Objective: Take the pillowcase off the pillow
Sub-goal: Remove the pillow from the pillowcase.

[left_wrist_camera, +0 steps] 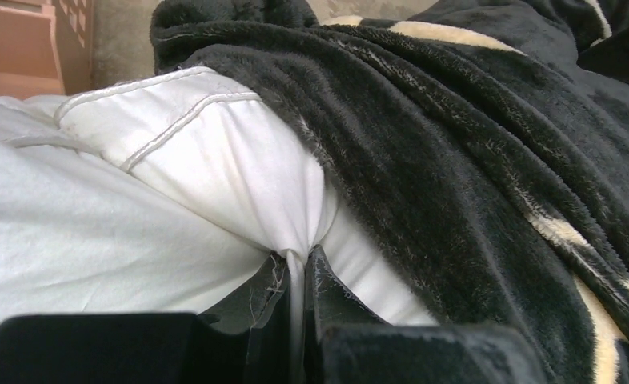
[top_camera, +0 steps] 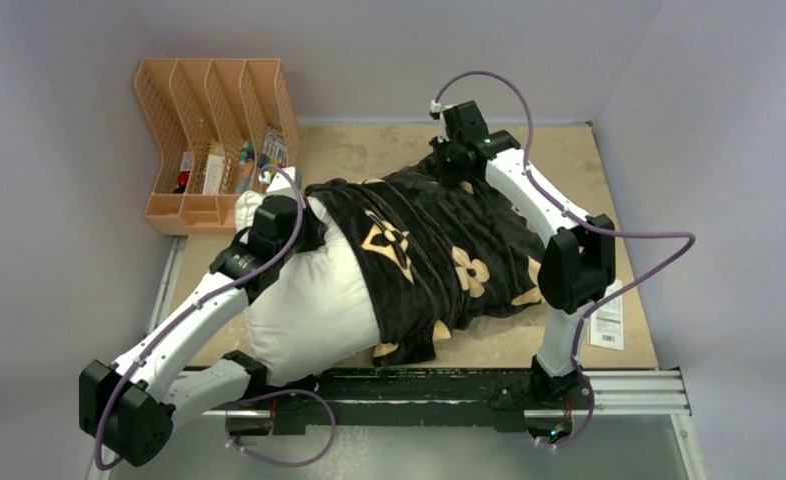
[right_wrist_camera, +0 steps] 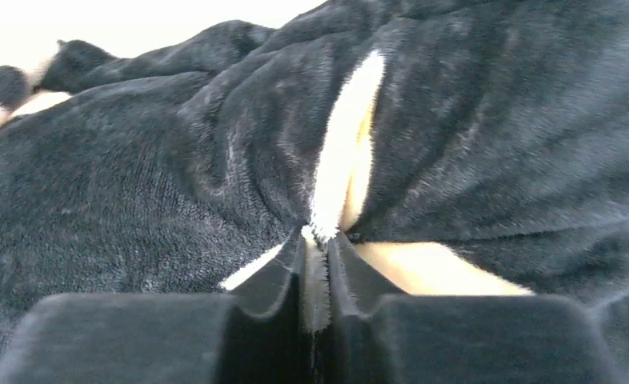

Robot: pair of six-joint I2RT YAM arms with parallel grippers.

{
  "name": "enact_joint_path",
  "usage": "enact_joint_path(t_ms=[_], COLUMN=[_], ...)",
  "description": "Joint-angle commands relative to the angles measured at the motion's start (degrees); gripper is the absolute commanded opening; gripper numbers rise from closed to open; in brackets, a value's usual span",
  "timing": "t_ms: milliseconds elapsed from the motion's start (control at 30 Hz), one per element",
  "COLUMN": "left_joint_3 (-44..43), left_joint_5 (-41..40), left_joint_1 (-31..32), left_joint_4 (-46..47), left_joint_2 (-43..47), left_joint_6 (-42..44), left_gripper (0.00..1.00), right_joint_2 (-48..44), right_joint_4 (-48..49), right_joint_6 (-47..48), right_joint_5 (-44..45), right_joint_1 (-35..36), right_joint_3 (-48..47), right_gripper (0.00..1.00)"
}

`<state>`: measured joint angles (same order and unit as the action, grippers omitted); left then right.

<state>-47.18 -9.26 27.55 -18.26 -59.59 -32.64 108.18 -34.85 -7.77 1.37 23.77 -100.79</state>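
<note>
The white pillow [top_camera: 304, 300] lies across the table with its left half bare. The black pillowcase [top_camera: 439, 250] with tan motifs covers its right half, bunched in folds. My left gripper [left_wrist_camera: 297, 260] is shut on a pinch of the pillow's white fabric [left_wrist_camera: 215, 168], right at the pillowcase's [left_wrist_camera: 471, 160] open edge. My right gripper [right_wrist_camera: 319, 240] is at the far side of the table and is shut on a fold of the plush pillowcase [right_wrist_camera: 175, 160], with a tan patch squeezed between its fingers.
An orange mesh file organizer [top_camera: 214, 135] with small items stands at the back left, close to the pillow's corner. A white printed sheet [top_camera: 607, 322] lies by the right arm. Grey walls enclose the wooden tabletop [top_camera: 369, 150].
</note>
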Motion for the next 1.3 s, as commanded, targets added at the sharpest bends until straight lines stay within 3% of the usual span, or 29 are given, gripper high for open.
enact_joint_path(t_ms=[0,200,433,533,567,600,667,733,833,933,1000,1100,1200,1267], left_joint_3=[3.11,4.63,4.05,4.2,3.97,3.82,3.53,3.42,3.49,3.84,3.79,3.91,3.85,3.8], left_joint_5=[3.01,-0.69,-1.88,-1.33,-1.17,-1.12,-1.2,-1.51,-1.77,-1.89,-1.86,-2.12,-2.48,-2.61], left_joint_1=[1.54,1.54,1.54,1.54,1.54,1.54,1.54,1.54,1.53,1.54,1.54,1.54,1.51,1.54], left_joint_4=[-7.71,-10.36,-11.0,-10.02,-9.92,-10.02,-10.07,-10.05,-10.01,-9.83,-9.91,-10.17,-10.59,-10.67], left_joint_2=[2.58,4.3,4.31,4.31,4.32,4.23,4.53,4.95,5.36,5.85,6.17,6.73,7.04,7.23], left_joint_6=[-1.32,-3.28,-3.31,-2.5,-2.17,-1.66,-0.74,-0.09,0.36,0.31,0.23,0.17,0.13,0.04], left_gripper=[0.0,0.0,0.0,0.0,0.0,0.0,0.0,0.0,0.0,0.0,0.0,0.0,0.0,0.0], right_joint_2=[-4.53,-11.78,-14.05,-14.1,-14.06,-13.97,-13.8,-13.51,-13.22,-14.61,-12.77,-7.22,-6.06,-9.05], right_joint_4=[-4.23,2.8,1.55,2.42,1.67,1.13,-0.7,-1.78,-1.55,5.77,5.01,-1.54,-3.68,1.03], right_joint_6=[1.45,-2.24,-5.51,-4.43,-4.87,-4.96,-4.34,-2.28,-1.01,-1.15,-0.7,0.14,-1.89,-1.29], right_joint_5=[16.07,19.7,11.23,-1.62,-5.29,-7.09,-5.47,-5.05,-6.66,-10.41,-9.88,-1.73,9.11,16.53], right_joint_1=[-2.59,-9.4,-15.47,-15.04,-14.53,-13.83,-11.34,-8.35,-3.42,1.54,4.51,7.2,7.43,6.72], right_joint_3=[-1.91,3.37,3.77,1.33,0.36,-0.51,-2.59,-3.96,-4.11,3.16,4.47,1.97,2.39,5.94], right_gripper=[0.02,0.0,0.0,0.23,0.42,0.53,0.66,0.73,0.74,0.74,0.75,0.72,0.5,0.25])
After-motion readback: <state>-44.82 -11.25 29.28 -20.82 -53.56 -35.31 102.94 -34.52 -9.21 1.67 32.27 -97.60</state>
